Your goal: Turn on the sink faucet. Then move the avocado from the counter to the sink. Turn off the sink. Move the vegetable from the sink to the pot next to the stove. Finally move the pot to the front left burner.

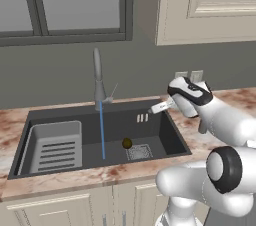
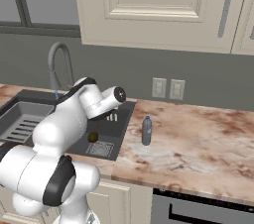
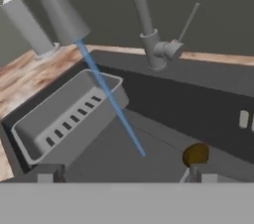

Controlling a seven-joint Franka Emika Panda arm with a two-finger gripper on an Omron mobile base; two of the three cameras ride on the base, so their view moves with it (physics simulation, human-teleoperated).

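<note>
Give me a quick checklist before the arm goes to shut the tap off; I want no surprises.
1. Water running from the faucet: blue stream visible, ok.
2. Avocado in the sink, beside the drain grate: ok.
3. Gripper open and empty: ok.
4. Lever handle in sight, nothing blocking it: ok.
5. Gripper apart from the handle, to its right over the sink's back edge: ok.
6. Bottle on the counter away from the arm: ok.
</note>
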